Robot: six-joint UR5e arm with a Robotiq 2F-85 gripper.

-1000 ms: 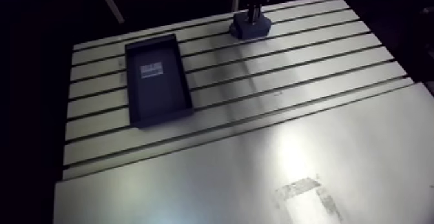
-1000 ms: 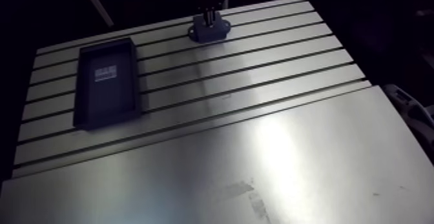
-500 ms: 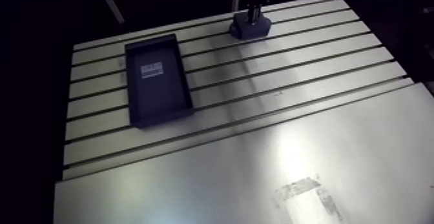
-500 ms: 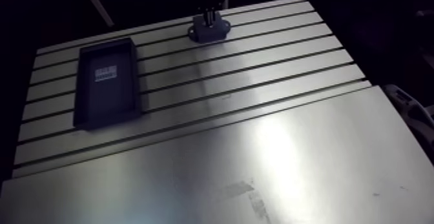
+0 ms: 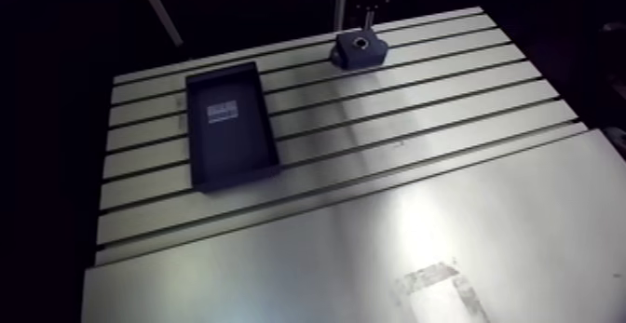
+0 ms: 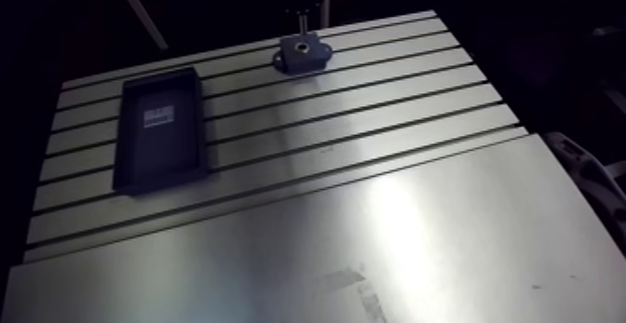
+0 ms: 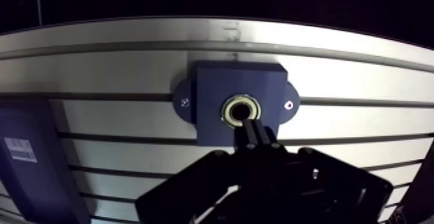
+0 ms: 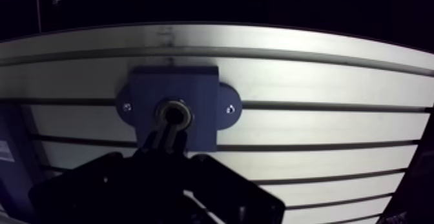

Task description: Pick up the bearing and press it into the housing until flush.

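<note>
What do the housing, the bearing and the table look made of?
Housing: matte dark blue with no glints, probably plastic, perhaps printed. Bearing: metal, a bright shiny ring around a dark bore. Table: bare aluminium, silvery, with soft reflections and straight slots.

The slotted aluminium table [image 5: 438,103] adjoins a smooth metal plate [image 5: 279,271]. Overhead light produces a bright glare [image 5: 415,224] on the plate. The surroundings are dark.

Table [image 5: 419,234] viewed from high and far in arm view; housing [image 7: 210,91] viewed close from above in wrist view; housing shared.
</note>
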